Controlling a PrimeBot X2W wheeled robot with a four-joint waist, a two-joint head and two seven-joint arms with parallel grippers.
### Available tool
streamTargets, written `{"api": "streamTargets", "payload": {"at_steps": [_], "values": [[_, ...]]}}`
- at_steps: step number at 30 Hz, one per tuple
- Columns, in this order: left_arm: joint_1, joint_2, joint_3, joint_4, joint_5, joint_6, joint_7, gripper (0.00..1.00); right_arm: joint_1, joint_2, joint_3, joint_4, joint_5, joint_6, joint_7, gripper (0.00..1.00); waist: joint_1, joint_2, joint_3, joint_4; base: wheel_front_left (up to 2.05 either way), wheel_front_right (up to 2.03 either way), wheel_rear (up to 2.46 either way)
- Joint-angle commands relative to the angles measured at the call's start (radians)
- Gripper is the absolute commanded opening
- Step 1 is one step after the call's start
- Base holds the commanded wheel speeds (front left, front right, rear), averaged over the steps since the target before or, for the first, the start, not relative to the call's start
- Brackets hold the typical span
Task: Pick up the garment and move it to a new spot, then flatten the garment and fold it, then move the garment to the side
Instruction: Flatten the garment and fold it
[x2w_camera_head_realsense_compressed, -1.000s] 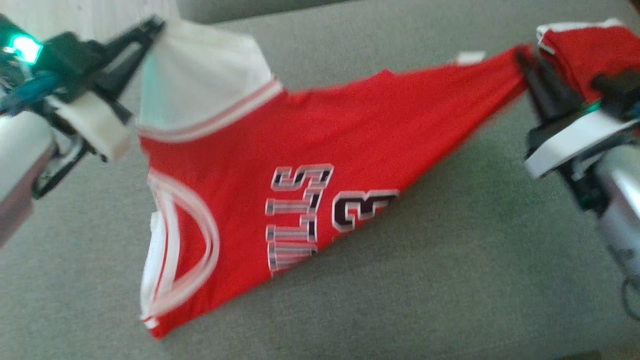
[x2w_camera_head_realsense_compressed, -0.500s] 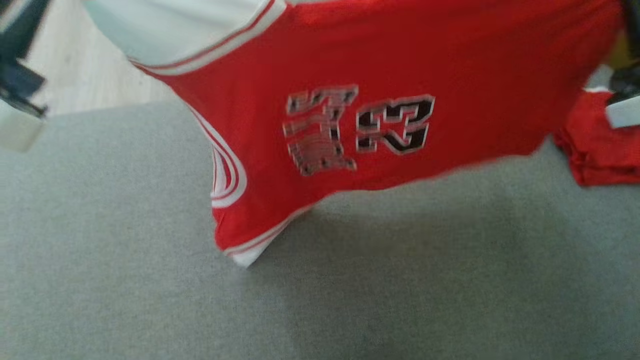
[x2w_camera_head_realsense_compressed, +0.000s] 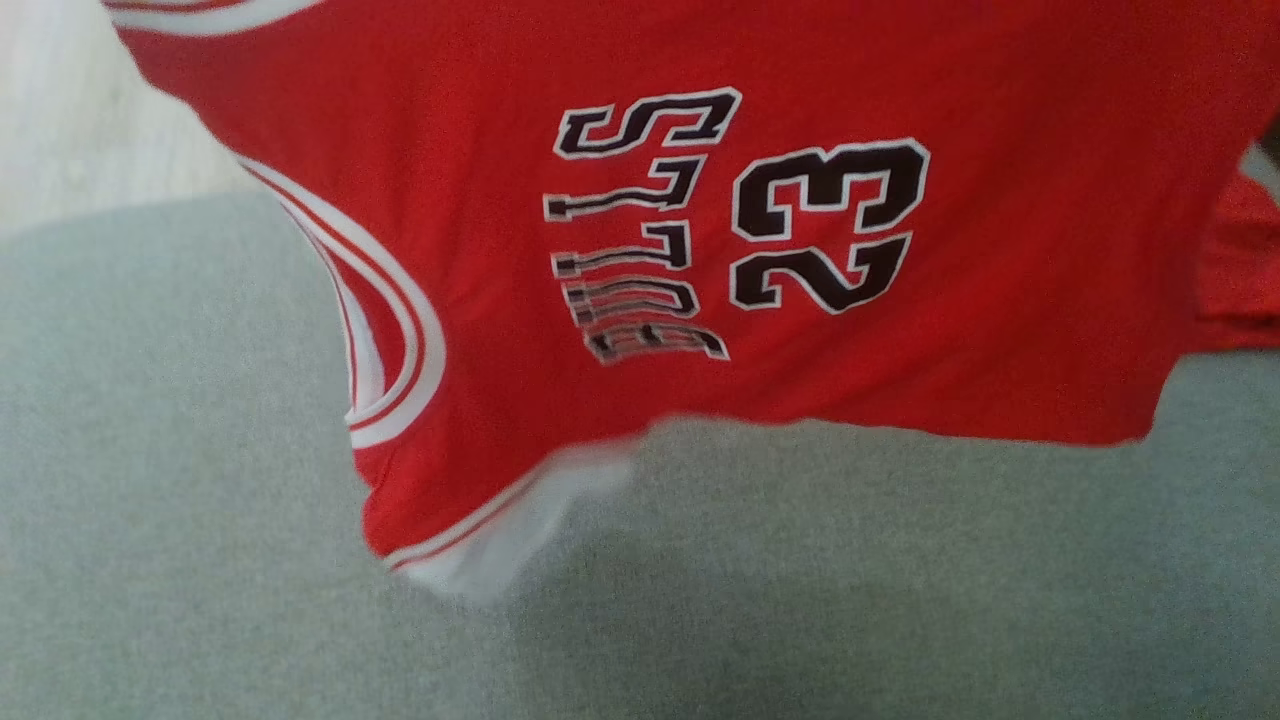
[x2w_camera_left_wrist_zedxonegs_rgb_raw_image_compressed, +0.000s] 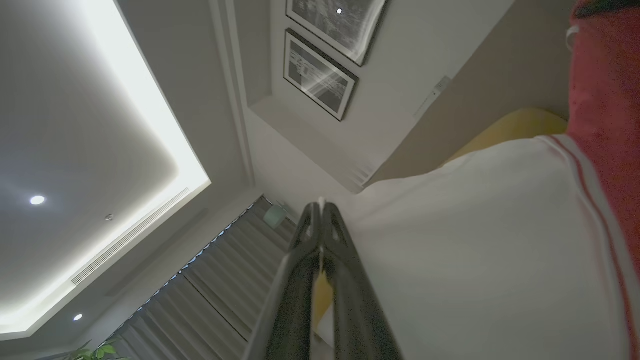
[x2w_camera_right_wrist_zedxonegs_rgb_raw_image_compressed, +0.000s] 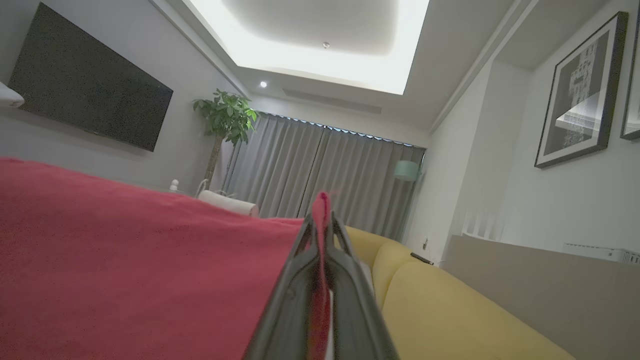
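The garment (x2w_camera_head_realsense_compressed: 760, 230) is a red jersey with white short sleeves and white trim, black lettering and the number 23. It hangs spread across the top of the head view, its lower corner drooping toward the grey surface (x2w_camera_head_realsense_compressed: 250, 600). My left gripper (x2w_camera_left_wrist_zedxonegs_rgb_raw_image_compressed: 320, 207) is shut on the garment's white cloth (x2w_camera_left_wrist_zedxonegs_rgb_raw_image_compressed: 475, 250), its tips pinched together in the left wrist view. My right gripper (x2w_camera_right_wrist_zedxonegs_rgb_raw_image_compressed: 322, 212) is shut on a red edge of the garment (x2w_camera_right_wrist_zedxonegs_rgb_raw_image_compressed: 125, 260), which pokes up between its fingertips in the right wrist view.
More red cloth (x2w_camera_head_realsense_compressed: 1240, 270) lies at the right edge of the grey surface. Pale floor (x2w_camera_head_realsense_compressed: 70, 130) shows at the upper left. The right wrist view takes in a yellow sofa (x2w_camera_right_wrist_zedxonegs_rgb_raw_image_compressed: 450, 310), a potted plant (x2w_camera_right_wrist_zedxonegs_rgb_raw_image_compressed: 225, 120) and a wall screen (x2w_camera_right_wrist_zedxonegs_rgb_raw_image_compressed: 85, 85).
The garment has been lifted off the grey surface and now hangs stretched between both grippers. The head camera has also shifted, and both grippers have left its frame.
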Motion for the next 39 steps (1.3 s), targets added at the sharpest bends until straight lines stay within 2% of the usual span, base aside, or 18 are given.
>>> {"api": "streamTargets", "payload": {"at_steps": [1,4,6,7,12,16,20,24,30,36,39], "values": [[-0.086,-0.005,0.030,0.045,0.057,-0.034,0.009,0.00,-0.062,0.016,0.020,0.020,0.010,-0.001,0.003,0.00,0.0000,-0.0001,0.082,0.005,0.00,0.00,0.00],[-0.133,-0.059,-0.003,0.158,0.124,-0.061,-0.006,0.00,-0.130,0.058,0.060,0.104,-0.001,-0.001,-0.021,0.00,0.0000,-0.0001,0.143,0.010,0.00,0.00,0.00],[-0.156,-0.101,0.012,0.239,0.131,-0.044,-0.026,0.00,-0.175,0.093,0.075,0.162,-0.004,-0.001,-0.042,0.00,0.0000,-0.0001,0.185,0.012,0.00,0.00,0.00],[-0.156,-0.101,0.012,0.239,0.131,-0.044,-0.026,0.00,-0.175,0.093,0.075,0.162,-0.004,-0.001,-0.042,0.00,0.0000,-0.0001,0.185,0.012,0.00,0.00,0.00],[-0.236,-0.173,0.044,0.388,0.205,0.001,-0.050,0.00,-0.304,0.155,0.082,0.291,-0.063,-0.001,-0.074,0.00,0.0000,-0.0001,0.265,0.019,0.00,0.00,0.00],[-0.316,-0.215,0.124,0.341,0.265,0.043,-0.051,0.00,-0.400,0.174,-0.052,0.271,-0.162,-0.001,-0.077,0.00,0.0000,-0.0001,0.318,0.043,0.00,0.00,0.00],[-0.281,-0.236,0.177,0.280,0.279,0.035,-0.051,0.00,-0.374,0.170,-0.133,0.225,-0.243,-0.001,-0.077,0.00,0.0000,-0.0001,0.350,0.082,0.00,0.00,0.00],[-0.160,-0.229,0.205,0.221,0.285,0.031,-0.052,0.00,-0.282,0.159,-0.132,0.218,-0.255,-0.001,-0.077,0.00,0.0000,-0.0001,0.370,0.110,0.00,0.00,0.00],[0.115,-0.194,0.253,0.103,0.279,0.054,-0.052,0.00,-0.113,0.159,-0.135,0.225,-0.227,-0.001,-0.077,0.00,0.0000,-0.0001,0.367,0.124,0.00,0.00,0.00],[0.449,-0.137,0.300,-0.045,0.280,0.129,-0.052,0.00,0.080,0.185,-0.175,0.203,-0.215,-0.001,-0.077,0.00,0.0000,-0.0001,0.306,0.110,0.00,0.00,0.00],[0.653,-0.106,0.339,-0.114,0.232,0.197,-0.052,0.00,0.194,0.195,-0.155,0.180,-0.213,-0.001,-0.077,0.00,0.0000,-0.0001,0.256,0.096,0.00,0.00,0.00]]}}
